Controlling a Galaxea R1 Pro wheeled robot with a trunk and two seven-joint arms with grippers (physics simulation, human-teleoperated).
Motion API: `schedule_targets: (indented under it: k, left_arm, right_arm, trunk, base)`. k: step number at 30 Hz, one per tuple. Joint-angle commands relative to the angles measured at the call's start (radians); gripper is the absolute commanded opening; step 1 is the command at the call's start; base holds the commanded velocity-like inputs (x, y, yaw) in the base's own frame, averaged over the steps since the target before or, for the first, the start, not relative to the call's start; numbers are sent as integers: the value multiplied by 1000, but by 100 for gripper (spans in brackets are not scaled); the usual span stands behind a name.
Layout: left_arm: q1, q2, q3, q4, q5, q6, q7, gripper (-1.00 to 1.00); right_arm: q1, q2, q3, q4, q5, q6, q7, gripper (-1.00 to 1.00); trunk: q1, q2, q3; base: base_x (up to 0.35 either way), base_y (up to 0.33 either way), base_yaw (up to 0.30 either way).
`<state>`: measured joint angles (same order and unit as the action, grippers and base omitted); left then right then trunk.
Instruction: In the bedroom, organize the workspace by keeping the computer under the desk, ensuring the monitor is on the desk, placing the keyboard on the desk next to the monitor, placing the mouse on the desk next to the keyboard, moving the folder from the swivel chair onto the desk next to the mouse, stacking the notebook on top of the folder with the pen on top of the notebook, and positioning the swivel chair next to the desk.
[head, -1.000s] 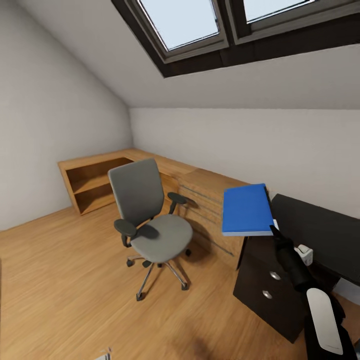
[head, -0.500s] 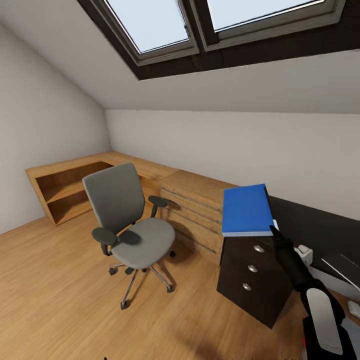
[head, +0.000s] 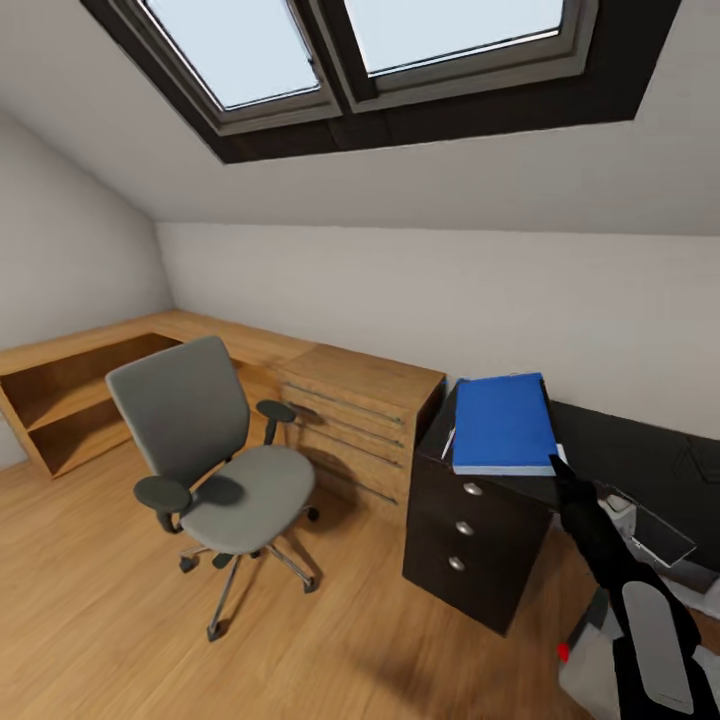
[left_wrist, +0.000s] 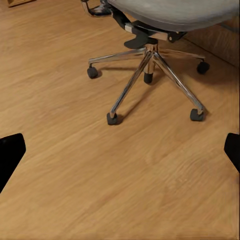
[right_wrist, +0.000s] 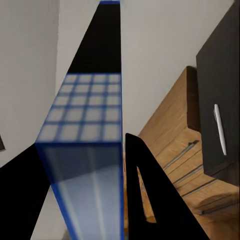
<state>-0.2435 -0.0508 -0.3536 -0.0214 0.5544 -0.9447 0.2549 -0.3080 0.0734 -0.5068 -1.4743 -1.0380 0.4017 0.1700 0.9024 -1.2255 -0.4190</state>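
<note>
The blue folder (head: 503, 422) hangs flat in the air over the dark three-drawer unit (head: 465, 545), with my right gripper (head: 554, 464) shut on its near edge. The right wrist view looks along the folder's (right_wrist: 86, 145) thin edge, with a black finger (right_wrist: 145, 200) pressed against it. The grey swivel chair (head: 215, 455) stands on the wooden floor at the left, its seat bare. My left gripper (left_wrist: 121, 152) is open, low over the floor near the chair's chrome star base (left_wrist: 150, 75). The black-topped desk (head: 640, 450) runs off to the right. A slim dark slab with a silvery rim (head: 655, 532), probably the keyboard, lies tilted on it.
A light-wood drawer chest (head: 360, 415) stands between the chair and the dark unit. A low wooden shelf unit (head: 60, 400) runs along the left wall. Skylights sit in the sloping ceiling. Open wood floor (head: 120, 610) lies in front of the chair.
The whole picture has swung to the left, so the camera has turned toward the desk. The folder stays held in my right gripper. More of the desk has come into view.
</note>
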Motion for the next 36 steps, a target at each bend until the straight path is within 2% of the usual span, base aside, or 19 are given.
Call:
schedule_targets:
  k: [1,2,5,6,9,13,18,26,27,29,36]
  left_arm:
    - [0,-1,-8,0,5,-2,6,100]
    - [0,-1,-8,0,5,-2,6,100]
    - [0,-3,-7,0,5,-1,6,100]
    - [0,-3,-7,0,6,2,6,100]
    - [0,-3,-7,0,6,5,6,100]
    - [0,-2,-7,0,6,14,6,100]
    - [0,-3,-8,0,6,24,7,100]
    - [0,-4,-9,0,4,97,7,100]
    - [0,-5,-10,0,3,100,6,100]
    - [0,-5,-10,0,3,101,6,100]
    - [0,-5,-9,0,3,103,3,100]
  right_arm:
    - [-2,1,-9,-1,-6,9,-4,-100]
    - [-2,2,-11,-1,-6,9,-8,-100]
    - [-2,1,-18,-9,-80,12,-108,-100]
    - [-2,-3,-18,-29,-121,13,-224,-100]
    - [-2,-6,-18,-64,-138,14,-271,-100]
    - [-1,-24,-17,-83,-145,20,-322,-100]
    - [0,-38,-14,-90,-147,26,-345,-100]
    - [0,-44,-13,-93,-150,39,-347,-100]
    - [0,-47,-13,-92,-210,41,-347,-100]
    - [0,-50,-13,-88,-245,41,-347,-100]
    - [2,-51,-16,-72,-291,42,-342,-100]
  trunk:
    - [-4,7,2]
    - [-8,14,5]
    - [-19,35,15]
    - [-23,42,18]
    - [-35,63,27]
    - [-50,91,40]
    - [-69,126,55]
    - [-100,182,81]
    - [-104,189,84]
    - [-111,203,90]
    - [-111,203,90]
  base:
    - [0,0,-291]
    - [0,0,-291]
    - [0,0,-292]
    - [0,0,-292]
    - [0,0,-292]
    - [0,0,-292]
    - [0,0,-292]
    - [0,0,-293]
    - [0,0,-295]
    - [0,0,-295]
    - [0,0,-295]
